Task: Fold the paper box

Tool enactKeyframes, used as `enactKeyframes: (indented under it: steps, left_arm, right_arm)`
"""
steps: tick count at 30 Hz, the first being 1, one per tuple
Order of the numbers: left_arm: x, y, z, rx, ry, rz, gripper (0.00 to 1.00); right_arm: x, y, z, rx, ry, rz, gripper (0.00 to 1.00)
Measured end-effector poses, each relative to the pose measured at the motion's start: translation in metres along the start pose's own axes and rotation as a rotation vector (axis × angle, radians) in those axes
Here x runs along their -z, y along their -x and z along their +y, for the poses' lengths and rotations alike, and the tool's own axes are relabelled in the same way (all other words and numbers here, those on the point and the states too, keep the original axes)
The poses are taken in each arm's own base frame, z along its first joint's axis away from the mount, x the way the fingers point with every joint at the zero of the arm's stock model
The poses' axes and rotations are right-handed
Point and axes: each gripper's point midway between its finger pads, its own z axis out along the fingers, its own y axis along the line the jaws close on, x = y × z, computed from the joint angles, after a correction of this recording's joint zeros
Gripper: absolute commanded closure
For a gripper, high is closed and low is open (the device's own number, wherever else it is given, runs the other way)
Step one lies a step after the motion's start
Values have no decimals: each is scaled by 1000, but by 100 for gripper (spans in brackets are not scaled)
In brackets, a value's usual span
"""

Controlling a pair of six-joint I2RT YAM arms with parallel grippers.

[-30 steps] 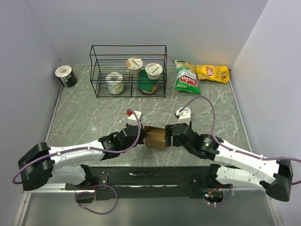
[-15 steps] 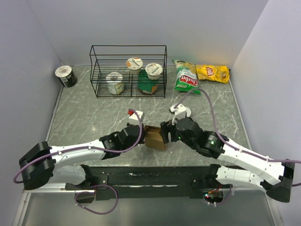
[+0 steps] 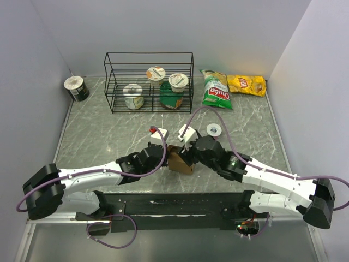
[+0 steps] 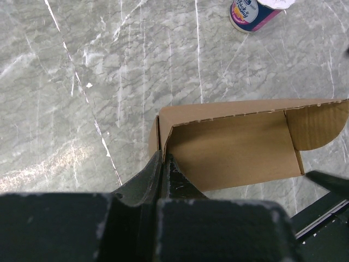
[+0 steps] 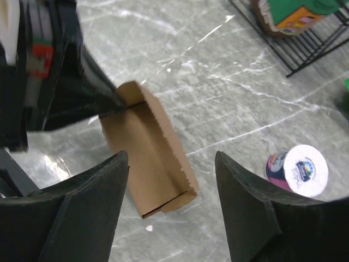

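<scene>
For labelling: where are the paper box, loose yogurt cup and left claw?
paper box (image 4: 234,147), left wrist view, inner panel.
yogurt cup (image 5: 304,169), right wrist view, lid.
left claw (image 4: 162,158), left wrist view, pinched tips.

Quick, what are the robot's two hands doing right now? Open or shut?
Left gripper: shut, pinching the paper box wall.
Right gripper: open, holding nothing.

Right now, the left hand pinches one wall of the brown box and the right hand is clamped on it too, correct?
Not quite. The left hand does pinch a wall of the paper box, but the right hand is not clamped on it. The right wrist view shows its fingers spread wide, with gaps on both sides of the box.
</scene>
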Motion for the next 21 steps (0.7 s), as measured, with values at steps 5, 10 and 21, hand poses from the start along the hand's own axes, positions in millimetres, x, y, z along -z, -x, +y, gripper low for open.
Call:
enactKeyframes:
  steps: [5,10,21]
  left_arm:
    - [0,0,0,-1,-3,1,99]
    - [0,0,-1,-1,-3,1,99]
    - [0,-1,-1,0,-5,4,99]
  right_arm:
    - [-6,-17,6,62,33,15,39]
    - [-11,-23,9,84,44,12,65]
    - [-13,-33,24,83,65,22,82]
